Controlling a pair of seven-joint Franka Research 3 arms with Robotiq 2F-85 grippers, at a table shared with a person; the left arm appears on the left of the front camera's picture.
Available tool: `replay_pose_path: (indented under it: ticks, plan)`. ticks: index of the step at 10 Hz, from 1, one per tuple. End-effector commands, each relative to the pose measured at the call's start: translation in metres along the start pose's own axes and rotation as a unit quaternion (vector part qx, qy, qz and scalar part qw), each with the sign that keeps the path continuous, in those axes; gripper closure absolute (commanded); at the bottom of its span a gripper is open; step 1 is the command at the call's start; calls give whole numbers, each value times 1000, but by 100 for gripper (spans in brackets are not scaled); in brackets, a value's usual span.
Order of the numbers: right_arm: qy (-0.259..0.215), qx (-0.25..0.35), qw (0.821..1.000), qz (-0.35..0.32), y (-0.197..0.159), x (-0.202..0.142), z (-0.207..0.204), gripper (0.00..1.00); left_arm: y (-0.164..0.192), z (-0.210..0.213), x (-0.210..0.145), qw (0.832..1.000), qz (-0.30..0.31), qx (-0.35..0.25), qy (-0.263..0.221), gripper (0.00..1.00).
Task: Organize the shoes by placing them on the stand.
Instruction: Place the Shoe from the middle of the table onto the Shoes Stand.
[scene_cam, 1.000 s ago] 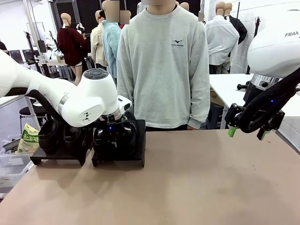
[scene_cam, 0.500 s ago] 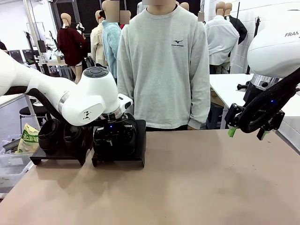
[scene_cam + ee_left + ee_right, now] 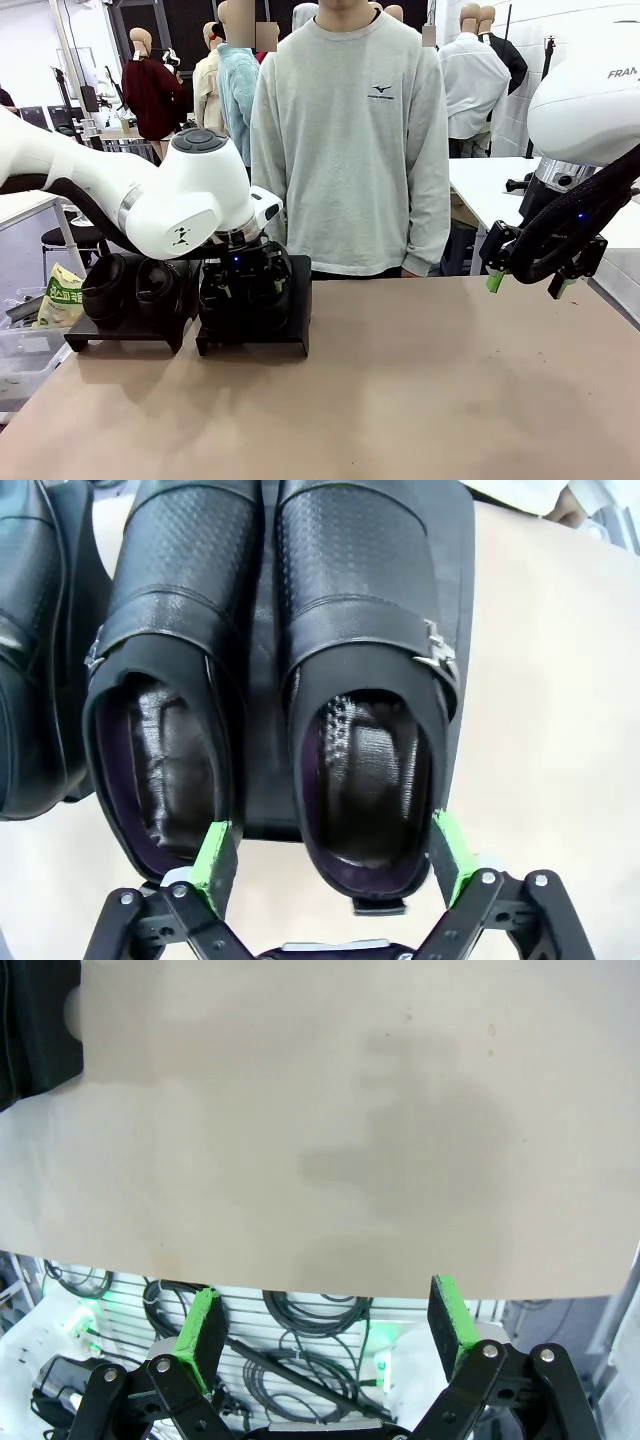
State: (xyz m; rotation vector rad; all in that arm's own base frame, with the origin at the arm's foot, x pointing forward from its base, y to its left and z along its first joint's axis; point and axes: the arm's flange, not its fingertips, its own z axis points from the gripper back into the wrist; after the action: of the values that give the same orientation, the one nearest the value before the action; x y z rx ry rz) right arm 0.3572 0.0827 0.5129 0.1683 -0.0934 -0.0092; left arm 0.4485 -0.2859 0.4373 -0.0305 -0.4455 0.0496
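Note:
Two black shoes [image 3: 170, 660] [image 3: 365, 680] lie side by side on a black stand [image 3: 463, 590], heels toward my left gripper [image 3: 333, 852]. It is open, and its green pads [image 3: 215, 848] stand on either side of the right-hand shoe's heel without gripping it. In the front view the left gripper [image 3: 247, 287] hangs over the right stand [image 3: 255, 338]. Two more black shoes [image 3: 105, 288] [image 3: 157, 288] sit on the left stand [image 3: 120, 332]. My right gripper [image 3: 528, 284] hovers open and empty above the table's right side; the same right gripper [image 3: 325, 1328] sits over the table edge.
A person [image 3: 350, 150] in a grey sweatshirt stands at the far side, behind the stands. The tan table [image 3: 400, 400] stretches bare in front and to the right. Cables [image 3: 300, 1350] lie on the floor beyond the table edge. A third shoe [image 3: 30, 650] shows at the left.
My left gripper has opened, letting go of the shoe on the right stand, and the arm has lifted slightly. The right arm has not moved.

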Motion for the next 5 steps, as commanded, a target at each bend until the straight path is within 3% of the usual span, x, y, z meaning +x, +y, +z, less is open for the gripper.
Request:
replay_pose_path:
  ticks: [1,5]
  plan:
    - [2,2,1000,-2,1,1,0,0,0,6,-3,1000,13,0,-10,0]
    - [2,2,1000,-2,1,1,0,0,0,4,1,1000,0,-1,-4,0]
